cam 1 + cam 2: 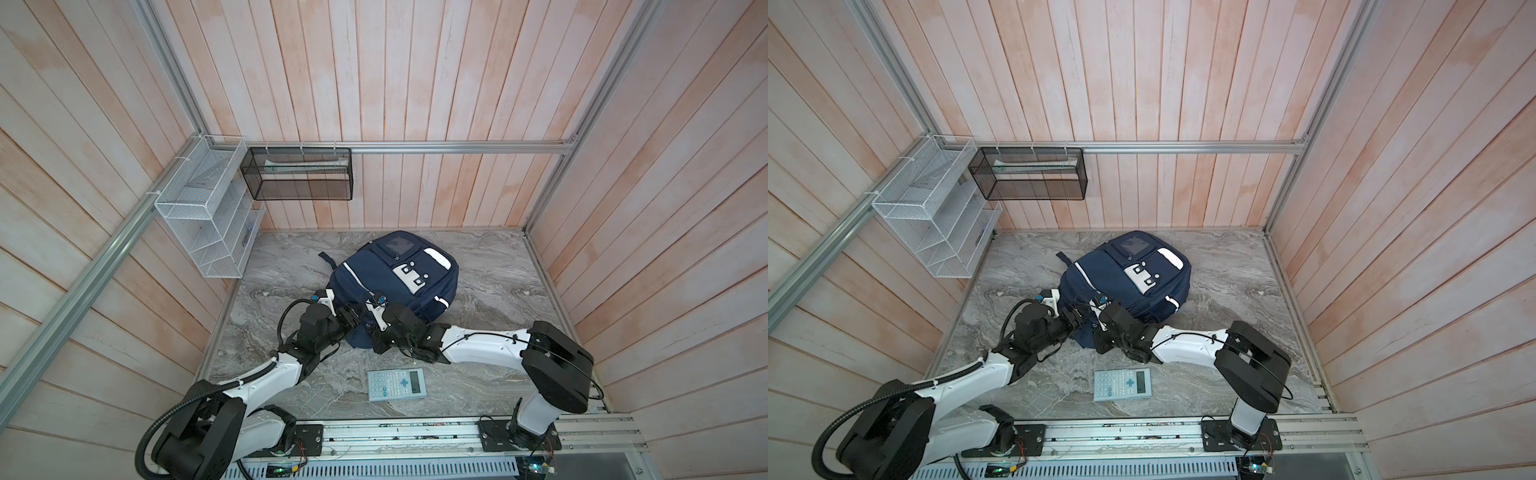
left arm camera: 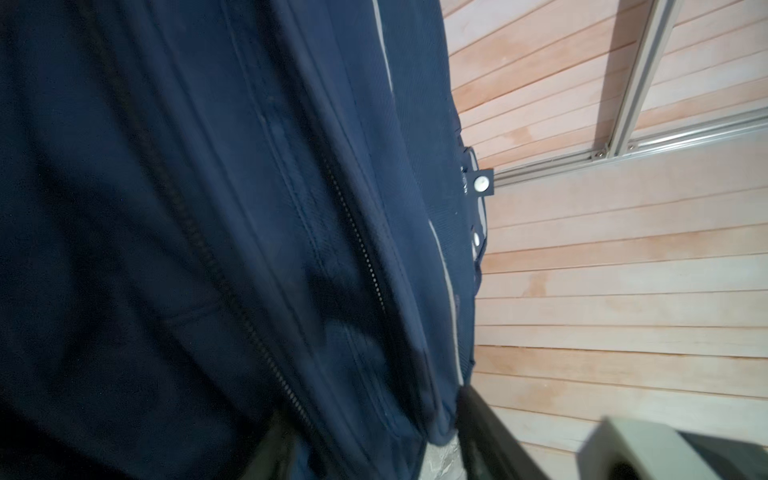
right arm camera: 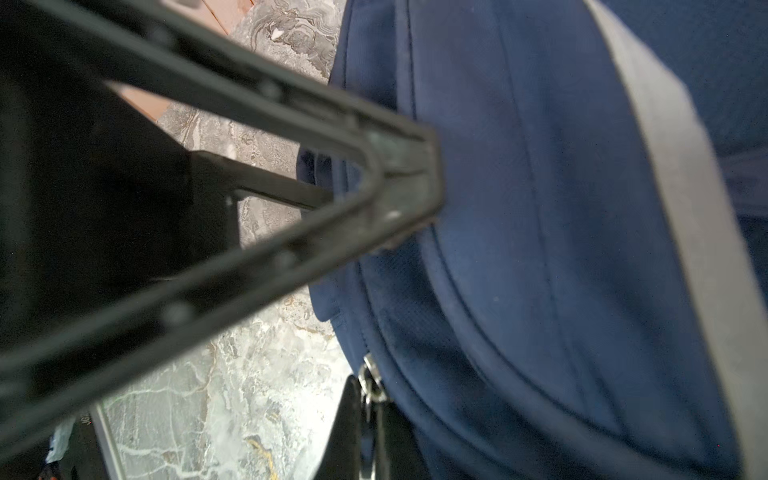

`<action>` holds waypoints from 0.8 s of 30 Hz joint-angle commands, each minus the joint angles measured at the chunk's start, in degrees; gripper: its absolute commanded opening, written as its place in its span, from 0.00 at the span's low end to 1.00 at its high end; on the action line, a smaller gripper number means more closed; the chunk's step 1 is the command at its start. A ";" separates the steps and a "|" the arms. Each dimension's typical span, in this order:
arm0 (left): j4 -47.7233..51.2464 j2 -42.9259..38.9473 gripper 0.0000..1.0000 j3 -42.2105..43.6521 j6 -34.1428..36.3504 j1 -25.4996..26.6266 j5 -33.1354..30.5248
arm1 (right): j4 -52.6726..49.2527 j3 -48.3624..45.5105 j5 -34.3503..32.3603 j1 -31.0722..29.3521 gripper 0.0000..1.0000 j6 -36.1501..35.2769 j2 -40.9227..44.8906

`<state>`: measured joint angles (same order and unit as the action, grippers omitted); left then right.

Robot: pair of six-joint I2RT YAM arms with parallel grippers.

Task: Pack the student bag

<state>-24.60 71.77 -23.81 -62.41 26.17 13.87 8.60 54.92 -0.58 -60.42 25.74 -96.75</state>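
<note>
The student bag (image 1: 390, 282) (image 1: 1125, 282), navy with white stripes and studded white patches, lies flat on the marble table (image 1: 490, 291). Both grippers meet at its near end in both top views. My left gripper (image 2: 374, 440) (image 1: 352, 318) is open, its fingers (image 2: 478, 432) standing on either side of a fold of bag fabric beside a zip line (image 2: 361, 249). My right gripper (image 3: 370, 401) (image 1: 371, 332) is shut on the metal zipper pull (image 3: 371, 380) at the bag's edge. The left gripper's black frame (image 3: 291, 124) crosses the right wrist view.
A light blue calculator (image 1: 397, 384) (image 1: 1122, 384) lies on the table in front of the bag, between the arms. A white wire rack (image 1: 199, 216) and a black mesh basket (image 1: 297, 174) hang on the walls at the back left. Wooden walls enclose the table.
</note>
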 commanded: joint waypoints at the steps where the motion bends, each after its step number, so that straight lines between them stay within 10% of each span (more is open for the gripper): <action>1: -5.46 5.10 0.28 -2.94 -1.02 0.28 0.19 | 0.04 -0.10 0.12 -0.70 0.00 -0.89 1.32; 3: -5.19 5.47 0.00 -3.67 -0.68 0.17 0.62 | -1.91 -1.35 -1.27 -0.21 0.00 -0.71 2.59; 24: 6.43 -4.48 0.00 -0.69 5.92 -8.69 3.86 | -7.81 -19.50 -5.79 28.92 0.00 -5.80 16.20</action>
<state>-17.45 67.40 -24.56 -59.27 20.84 22.57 9.39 36.62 5.34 -36.99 21.17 -80.55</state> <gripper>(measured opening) 0.075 0.062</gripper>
